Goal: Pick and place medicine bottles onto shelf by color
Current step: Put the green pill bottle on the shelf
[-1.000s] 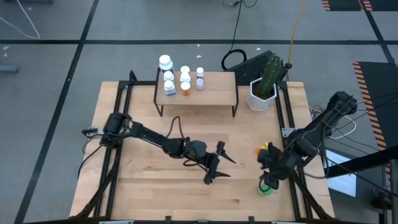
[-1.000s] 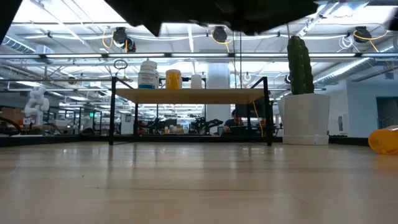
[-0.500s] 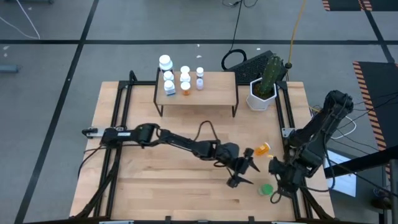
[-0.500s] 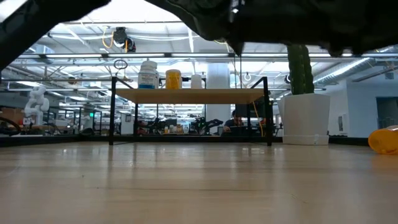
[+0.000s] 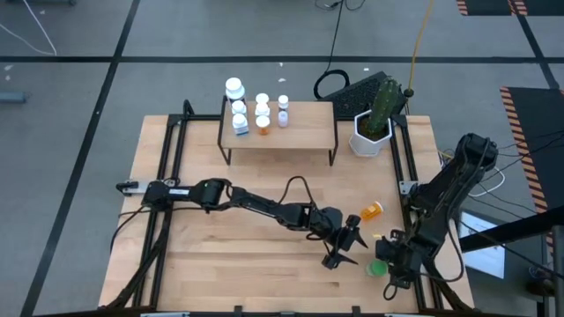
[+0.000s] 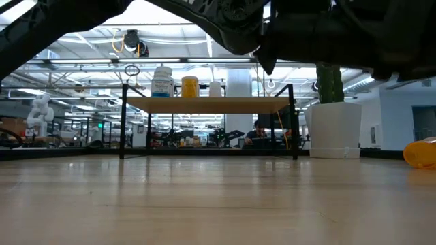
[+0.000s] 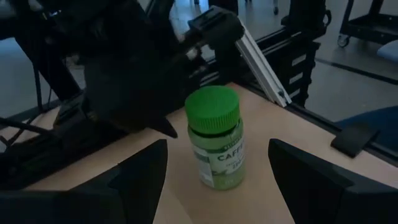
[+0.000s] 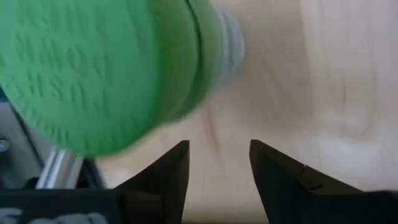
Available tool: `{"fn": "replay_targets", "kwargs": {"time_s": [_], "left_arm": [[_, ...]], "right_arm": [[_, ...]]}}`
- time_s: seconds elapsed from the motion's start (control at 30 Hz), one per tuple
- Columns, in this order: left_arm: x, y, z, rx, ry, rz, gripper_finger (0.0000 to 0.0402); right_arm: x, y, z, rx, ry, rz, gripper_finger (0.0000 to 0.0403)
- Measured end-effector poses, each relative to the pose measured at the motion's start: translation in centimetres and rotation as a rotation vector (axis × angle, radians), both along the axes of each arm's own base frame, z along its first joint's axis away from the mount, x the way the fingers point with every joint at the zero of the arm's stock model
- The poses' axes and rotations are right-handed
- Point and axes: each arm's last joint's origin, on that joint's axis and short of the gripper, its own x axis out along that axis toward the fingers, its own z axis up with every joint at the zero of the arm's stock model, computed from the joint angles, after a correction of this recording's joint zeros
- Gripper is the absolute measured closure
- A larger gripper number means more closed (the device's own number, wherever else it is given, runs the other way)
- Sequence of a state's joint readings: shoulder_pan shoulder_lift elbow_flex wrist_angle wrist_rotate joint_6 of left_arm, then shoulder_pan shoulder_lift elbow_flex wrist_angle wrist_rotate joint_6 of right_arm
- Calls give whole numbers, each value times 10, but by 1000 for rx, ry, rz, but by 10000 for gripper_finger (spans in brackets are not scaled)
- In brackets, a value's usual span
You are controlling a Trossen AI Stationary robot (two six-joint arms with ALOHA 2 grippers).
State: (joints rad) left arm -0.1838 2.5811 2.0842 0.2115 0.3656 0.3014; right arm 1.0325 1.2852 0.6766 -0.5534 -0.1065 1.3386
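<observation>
Reaching across the desk (image 5: 211, 255) in the high view, the left gripper (image 5: 345, 251) sits spread and empty just beside the upright green bottle (image 5: 378, 267), with the right gripper (image 5: 393, 261) close on its other side. From the left wrist, the green bottle (image 7: 215, 146) stands between the parted fingers (image 7: 140, 180), untouched. From the right wrist, its cap fills the upper left of the frame beyond empty, parted fingers (image 8: 166, 171).

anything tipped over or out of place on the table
Yes. An orange bottle lies on its side on the table's right part, short of the cactus pot, while the green bottle stands upright near the right edge. The bottles on the shelf stand upright.
</observation>
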Motion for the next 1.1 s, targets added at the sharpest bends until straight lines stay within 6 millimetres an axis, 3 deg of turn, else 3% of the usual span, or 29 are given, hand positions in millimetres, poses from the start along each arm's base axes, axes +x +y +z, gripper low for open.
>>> {"fn": "replay_targets", "kwargs": {"time_s": [0.13, 0.37, 0.57, 0.73, 0.9, 1.1], "left_arm": [[0, 1, -7, -9, 34, 14, 121], [1, -1, -2, -22, 0, 13, 121], [-1, -7, -4, -11, 15, -6, 121], [-2, -10, -3, -16, 13, -26, 121], [-2, -9, -3, -32, 23, -32, 121], [-1, -9, -1, -33, -9, -35, 121]], "right_arm": [[4, 0, -5, -62, -111, 64, 243], [9, -2, -5, -192, -300, 153, 243], [15, -8, -3, -392, -502, 179, 243], [22, -16, -2, -564, -633, 147, 243], [28, -26, -1, -630, -650, 88, 243], [24, -41, 16, -695, -716, 22, 243]]}}
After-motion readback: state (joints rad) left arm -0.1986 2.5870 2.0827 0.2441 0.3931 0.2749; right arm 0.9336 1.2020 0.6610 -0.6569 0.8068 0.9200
